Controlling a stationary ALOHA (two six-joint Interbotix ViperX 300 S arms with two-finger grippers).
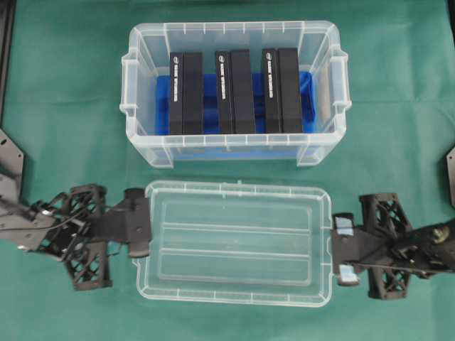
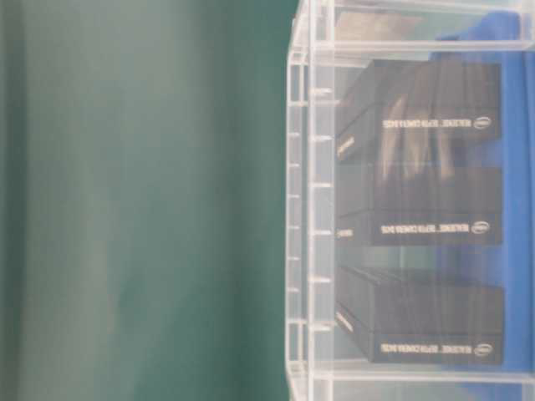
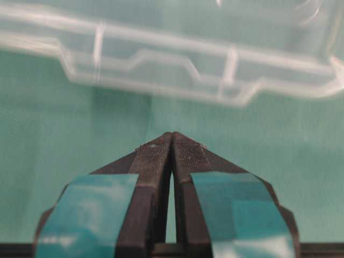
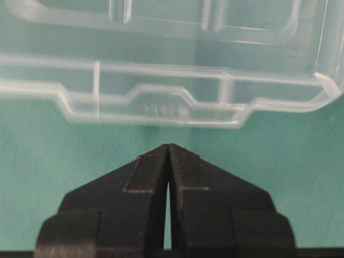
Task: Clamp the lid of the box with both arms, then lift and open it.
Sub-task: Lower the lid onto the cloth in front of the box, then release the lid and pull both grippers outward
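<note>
The lid [image 1: 234, 243] lies flat on the green cloth [image 1: 64, 99], at 6 o'clock from the box [image 1: 233, 145] and just apart from it. The box stands uncovered, holding three black blocks [image 1: 235, 91] upright in a row on a blue base [image 1: 308, 89]. The left gripper [image 1: 142, 229] sits at the lid's 9 o'clock end, the right gripper [image 1: 334, 249] at its 3 o'clock end. In both wrist views the jaws are pressed together at the tips, with nothing between them, and stop short of the lid's notched rim [image 4: 156, 107].
</note>
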